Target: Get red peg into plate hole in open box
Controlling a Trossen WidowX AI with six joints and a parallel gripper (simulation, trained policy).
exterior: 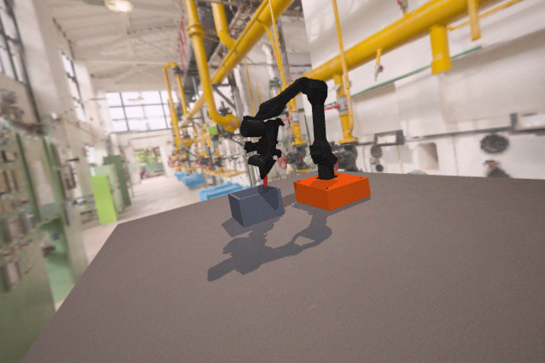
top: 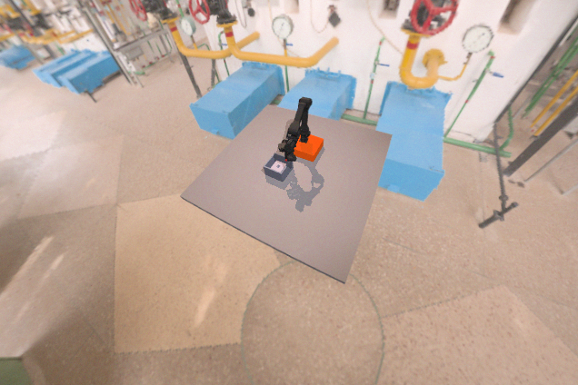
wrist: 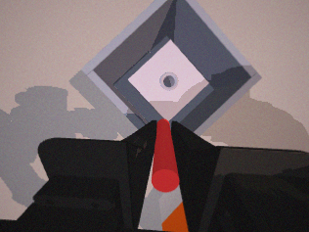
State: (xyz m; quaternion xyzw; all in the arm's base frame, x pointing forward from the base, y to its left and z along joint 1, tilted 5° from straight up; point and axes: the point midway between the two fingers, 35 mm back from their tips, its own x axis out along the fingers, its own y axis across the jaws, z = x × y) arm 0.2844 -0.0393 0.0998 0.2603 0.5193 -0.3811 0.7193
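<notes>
The red peg (exterior: 266,181) (wrist: 164,156) is held between the fingers, pointing down. My gripper (exterior: 265,176) (wrist: 163,125) is shut on it, above the near edge of the open box in the wrist view. The blue-grey box (top: 276,173) (exterior: 260,209) (wrist: 210,30) stands upright on the table. The pale plate (top: 275,164) (wrist: 186,74) lies at its bottom, with a round hole (wrist: 168,81) in the middle. The hole is empty and lies ahead of the peg's lower end in the wrist view. In the top view the peg is mostly hidden by the gripper.
The orange block (top: 308,150) (exterior: 330,195) under the arm's base stands beside the box, to its right in the top and exterior views. The grey table top (top: 299,231) (exterior: 308,283) carries both, and the arm's shadow falls across it.
</notes>
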